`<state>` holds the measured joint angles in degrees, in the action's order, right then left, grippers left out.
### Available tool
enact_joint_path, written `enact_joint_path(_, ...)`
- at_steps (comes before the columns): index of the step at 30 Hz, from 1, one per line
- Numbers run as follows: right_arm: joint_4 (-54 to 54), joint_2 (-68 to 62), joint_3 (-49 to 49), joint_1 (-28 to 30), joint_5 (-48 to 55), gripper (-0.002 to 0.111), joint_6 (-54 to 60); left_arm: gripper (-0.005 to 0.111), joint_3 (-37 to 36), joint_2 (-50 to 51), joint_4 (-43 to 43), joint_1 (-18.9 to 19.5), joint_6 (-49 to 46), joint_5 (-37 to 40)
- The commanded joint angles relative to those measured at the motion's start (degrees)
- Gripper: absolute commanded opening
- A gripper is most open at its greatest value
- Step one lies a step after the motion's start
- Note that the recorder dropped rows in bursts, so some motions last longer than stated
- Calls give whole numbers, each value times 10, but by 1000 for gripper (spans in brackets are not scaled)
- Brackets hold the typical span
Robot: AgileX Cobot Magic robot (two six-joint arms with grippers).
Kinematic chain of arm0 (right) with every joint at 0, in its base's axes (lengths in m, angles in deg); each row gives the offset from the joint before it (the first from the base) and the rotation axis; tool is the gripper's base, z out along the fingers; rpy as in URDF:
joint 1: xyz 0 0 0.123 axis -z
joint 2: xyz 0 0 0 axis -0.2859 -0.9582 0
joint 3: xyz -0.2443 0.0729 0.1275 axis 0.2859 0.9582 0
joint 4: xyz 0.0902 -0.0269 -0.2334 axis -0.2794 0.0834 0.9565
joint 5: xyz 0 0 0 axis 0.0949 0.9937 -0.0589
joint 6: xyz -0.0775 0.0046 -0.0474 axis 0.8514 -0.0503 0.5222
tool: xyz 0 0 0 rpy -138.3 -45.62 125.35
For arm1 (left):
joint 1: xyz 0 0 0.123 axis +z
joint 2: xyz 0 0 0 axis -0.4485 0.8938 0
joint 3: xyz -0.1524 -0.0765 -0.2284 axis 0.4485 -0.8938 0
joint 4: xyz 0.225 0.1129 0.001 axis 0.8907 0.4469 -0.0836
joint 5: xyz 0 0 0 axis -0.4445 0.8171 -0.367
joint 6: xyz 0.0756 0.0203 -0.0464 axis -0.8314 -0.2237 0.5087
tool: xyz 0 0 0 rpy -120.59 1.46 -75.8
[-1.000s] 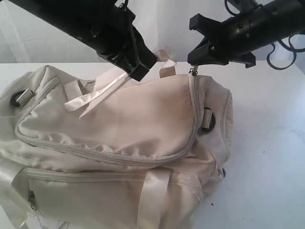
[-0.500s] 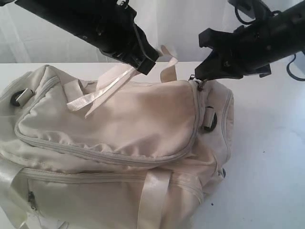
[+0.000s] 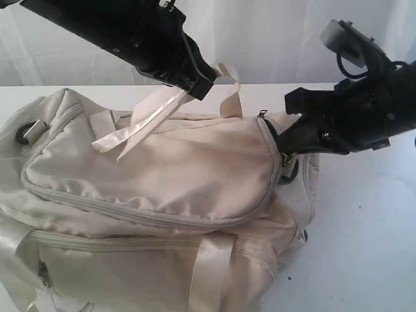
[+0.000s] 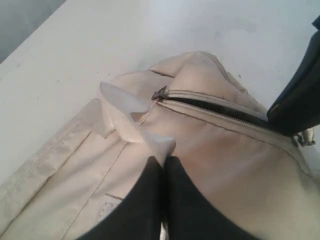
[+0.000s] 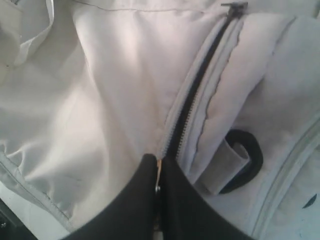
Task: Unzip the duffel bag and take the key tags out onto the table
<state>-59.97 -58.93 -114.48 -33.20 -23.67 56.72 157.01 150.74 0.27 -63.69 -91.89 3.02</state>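
The duffel bag [image 3: 162, 175] sprawls across the white desk [image 3: 364, 253]. It is cream fabric, creased and slumped, and fills the near left. Nearest, a glossy satin webbing handle [image 3: 209, 273] runs over its front edge. Above that, a pale zipper [image 3: 130, 211] curves round a puffy panel. At the bag's right end a dark metal ring [image 3: 290, 170] shows. Just there the right claw [image 3: 278, 135] is pinched together on a zipper pull, and a dark slit of open zip [image 5: 192, 107] leads away from it. Farther back, the left claw [image 3: 200, 88] is clamped on a pale satin strap [image 3: 140, 120] — holding it up off the bag.
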Motion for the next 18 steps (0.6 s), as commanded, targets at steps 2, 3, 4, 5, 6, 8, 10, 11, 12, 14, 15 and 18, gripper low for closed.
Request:
enact_joint_path(2, -24, 25, 53, -1, 7, 0, 32, 0, -4, -3, -7, -1, 10, 6)
enact_joint_path(3, -38, 27, 64, -1, 8, 0, 42, 0, -4, -3, -7, -1, 10, 7)
enact_joint_path(4, -51, 30, 72, -2, 8, 0, 52, 0, -4, -3, -7, -1, 10, 8)
enact_joint_path(5, -65, 34, 81, -6, 9, 0, 65, 0, -4, -3, -7, -1, 10, 11)
enact_joint_path(6, -77, 36, 89, -11, 9, 0, 74, 0, -4, -3, -7, -1, 10, 14)
enact_joint_path(8, -91, 39, 101, -23, 9, 0, 85, 0, -4, -3, -5, -1, 10, 20)
enact_joint_path(10, -100, 40, 108, -37, 8, 0, 86, 0, -4, -3, 3, -1, 10, 26)
enact_joint_path(11, -102, 41, 113, -45, 6, 0, 89, 0, -4, -3, 10, -1, 10, 29)
enact_joint_path(12, -102, 41, 116, -53, 5, 0, 88, 0, -4, -3, 19, -1, 11, 32)
enact_joint_path(14, -104, 41, 120, -67, 0, 0, 88, 0, 0, -4, 34, 3, 29, 40)
enact_joint_path(15, -105, 41, 120, -75, 0, 0, 88, 0, 4, -4, 39, 4, 36, 43)
enact_joint_path(18, -116, 41, 120, -97, -4, 0, 88, 0, 19, -4, 69, 11, 59, 58)
